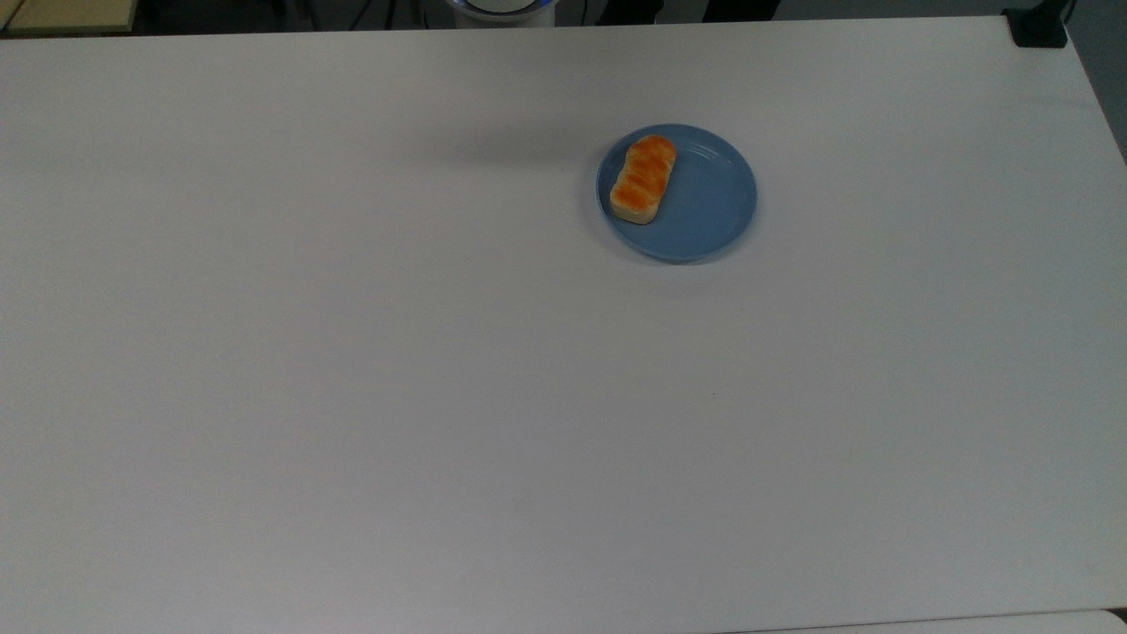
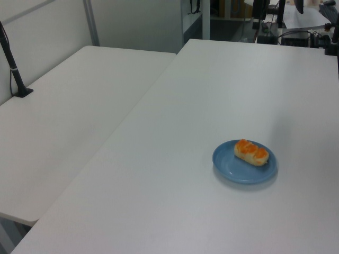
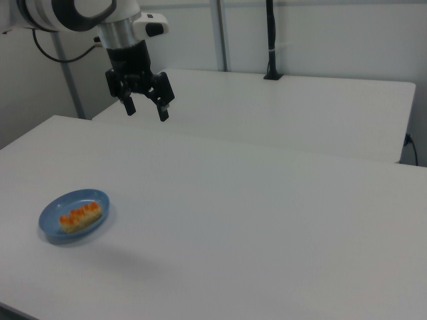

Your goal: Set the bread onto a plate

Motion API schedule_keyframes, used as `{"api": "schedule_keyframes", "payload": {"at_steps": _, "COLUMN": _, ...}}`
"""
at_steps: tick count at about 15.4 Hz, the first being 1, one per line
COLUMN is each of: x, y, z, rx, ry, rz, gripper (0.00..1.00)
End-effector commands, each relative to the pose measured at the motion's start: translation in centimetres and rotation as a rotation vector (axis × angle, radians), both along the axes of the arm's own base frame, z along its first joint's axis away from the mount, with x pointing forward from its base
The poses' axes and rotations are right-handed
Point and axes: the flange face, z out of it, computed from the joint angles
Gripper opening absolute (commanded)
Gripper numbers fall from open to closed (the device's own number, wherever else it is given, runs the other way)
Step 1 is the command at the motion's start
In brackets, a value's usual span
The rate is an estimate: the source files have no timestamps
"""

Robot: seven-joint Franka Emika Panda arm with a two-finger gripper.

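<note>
The bread (image 1: 644, 178), a small loaf with an orange-brown top, lies on the blue plate (image 1: 713, 207), toward the top view's left side of it. The left view shows the bread (image 2: 251, 152) on the far part of the plate (image 2: 235, 168). In the right view the bread (image 3: 80, 217) rests on the plate (image 3: 56, 209) at the lower left. My gripper (image 3: 146, 109) hangs high above the table in the right view, up and to the right of the plate, open with nothing between its fingers.
The white table (image 1: 440, 396) spreads wide around the plate. A second white table (image 2: 58, 127) adjoins it on the left view's left, with a black pole clamp (image 2: 16, 79). A black clamp (image 1: 1039, 31) sits at the top view's upper right corner.
</note>
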Motion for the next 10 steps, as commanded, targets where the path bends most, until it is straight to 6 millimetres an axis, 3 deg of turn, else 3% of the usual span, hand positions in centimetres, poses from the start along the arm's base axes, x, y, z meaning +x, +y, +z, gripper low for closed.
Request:
{"api": "schedule_keyframes", "payload": {"at_steps": 1, "x": 0.43, "y": 0.90, "z": 0.21, "rx": 0.040, "ry": -0.064, "rz": -0.103, "gripper": 1.00}}
{"api": "schedule_keyframes", "payload": {"at_steps": 10, "x": 0.48, "y": 1.25, "z": -0.13, "rx": 0.043, "ry": -0.060, "rz": -0.116, "gripper": 1.00}}
